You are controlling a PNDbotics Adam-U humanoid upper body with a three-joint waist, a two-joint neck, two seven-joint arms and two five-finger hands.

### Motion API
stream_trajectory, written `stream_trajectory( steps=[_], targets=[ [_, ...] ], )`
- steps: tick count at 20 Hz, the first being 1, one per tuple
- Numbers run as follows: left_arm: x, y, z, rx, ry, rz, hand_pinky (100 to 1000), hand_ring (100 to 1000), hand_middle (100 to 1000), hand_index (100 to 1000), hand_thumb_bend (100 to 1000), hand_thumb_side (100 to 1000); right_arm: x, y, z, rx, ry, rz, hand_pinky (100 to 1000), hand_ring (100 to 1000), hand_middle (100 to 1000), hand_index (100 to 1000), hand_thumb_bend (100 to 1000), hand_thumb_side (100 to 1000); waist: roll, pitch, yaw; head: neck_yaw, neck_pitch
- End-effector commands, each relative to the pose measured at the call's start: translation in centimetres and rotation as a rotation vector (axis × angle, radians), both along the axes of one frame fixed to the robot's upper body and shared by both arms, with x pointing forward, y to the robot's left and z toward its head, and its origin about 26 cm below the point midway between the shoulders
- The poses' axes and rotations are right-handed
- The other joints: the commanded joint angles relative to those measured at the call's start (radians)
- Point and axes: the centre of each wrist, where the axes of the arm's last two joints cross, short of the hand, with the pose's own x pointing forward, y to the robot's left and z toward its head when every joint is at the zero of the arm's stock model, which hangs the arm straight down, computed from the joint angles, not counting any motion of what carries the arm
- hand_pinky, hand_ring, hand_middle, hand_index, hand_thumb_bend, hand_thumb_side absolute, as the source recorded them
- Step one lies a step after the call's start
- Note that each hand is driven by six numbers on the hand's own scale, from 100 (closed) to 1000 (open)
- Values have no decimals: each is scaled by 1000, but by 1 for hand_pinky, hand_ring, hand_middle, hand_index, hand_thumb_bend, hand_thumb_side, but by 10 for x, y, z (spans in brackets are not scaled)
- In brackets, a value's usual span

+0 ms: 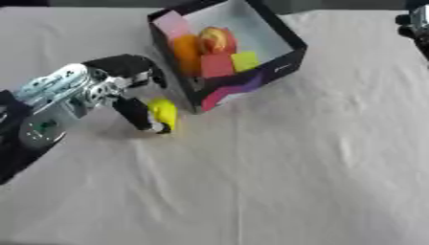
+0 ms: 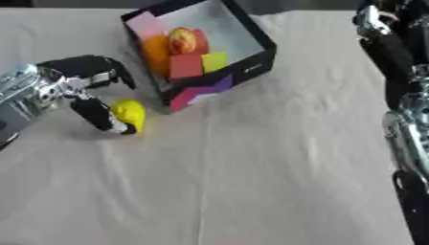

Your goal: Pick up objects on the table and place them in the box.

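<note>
Yellow fruit-shaped object (image 1: 163, 113) lies on the white tablecloth (image 1: 276, 182), just left of the near corner of the dark box (image 1: 281, 55). My left hand (image 1: 126, 81) reaches in from the left, one finger (image 1: 134, 115) touching the yellow object's left side; the other fingers curl above and do not close round it. Inside the box sit an orange piece (image 1: 186, 50), a red cube (image 1: 216, 65), a yellow-green cube (image 1: 244, 61), a pink block (image 1: 174, 24) and a red-and-yellow fruit (image 1: 215, 40). My right arm (image 2: 394, 62) shows at the right edge; I cannot tell how its hand stands.
</note>
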Motion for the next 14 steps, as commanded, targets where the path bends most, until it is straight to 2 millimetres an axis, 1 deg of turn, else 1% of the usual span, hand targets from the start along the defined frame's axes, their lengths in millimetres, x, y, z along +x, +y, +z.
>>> stream_trajectory(
  steps=[1,2,3,4,5,7,10,14],
  targets=[
    [4,2,7,17,-43,6,703,804,775,746,574,361,-2,0,6,-9,-23,1,782,709,676,795,100,376,0,-21,1,5,-2],
    [6,2,6,16,-41,8,701,802,774,729,561,354,-2,0,6,-8,-23,1,782,709,676,795,100,377,0,-21,1,5,-2],
    [7,3,5,14,-35,8,691,796,758,690,511,319,-2,0,6,-8,-23,0,782,709,676,795,100,376,0,-21,1,4,-2],
    [7,3,5,9,-26,8,690,795,755,684,503,315,-2,0,6,-7,-23,-1,782,709,676,795,100,376,0,-21,0,5,-2],
    [7,3,5,3,-19,7,675,781,733,637,441,286,-2,0,6,-7,-24,-1,782,710,676,795,100,377,0,-21,0,5,-2],
    [5,2,9,-8,-15,1,661,768,716,589,408,274,-2,-1,6,-7,-25,-2,782,710,676,795,100,376,0,-22,0,5,-1],
    [1,-2,16,-12,-25,-14,654,762,707,557,387,268,-2,-1,6,-9,-24,-3,782,710,676,795,100,377,0,-24,2,5,0],
    [-10,-8,29,2,-60,-43,649,759,701,514,359,238,-2,-2,6,-10,-24,-6,782,710,677,795,100,377,1,-27,5,6,2]
  ],
)
